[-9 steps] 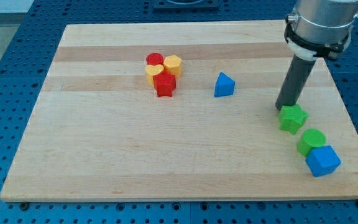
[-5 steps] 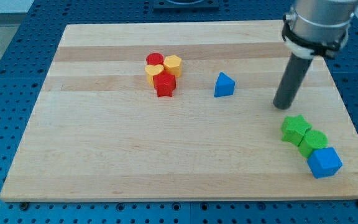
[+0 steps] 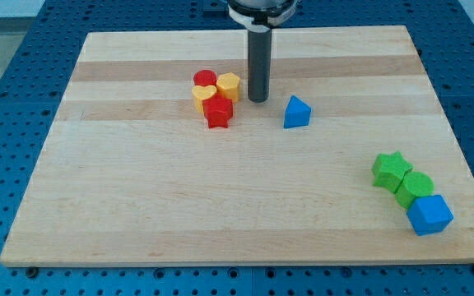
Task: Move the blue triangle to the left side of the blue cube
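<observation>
Heads up, starting at the board's [image 3: 138,205] 11 o'clock area you've got a tight cluster: red cylinder [image 3: 205,79], yellow hexagonal block [image 3: 229,84], another yellow block [image 3: 201,98] and a red star [image 3: 218,113]. My tip [image 3: 257,99] sits just beside the cluster at its 3 o'clock, and at 10 o'clock of the blue triangle [image 3: 296,113], not touching it. No pincer on this rig, just the rod. Way out at 4 o'clock: green star [image 3: 391,171], green cylinder [image 3: 415,188], blue cube [image 3: 429,215], touching in a chain.
</observation>
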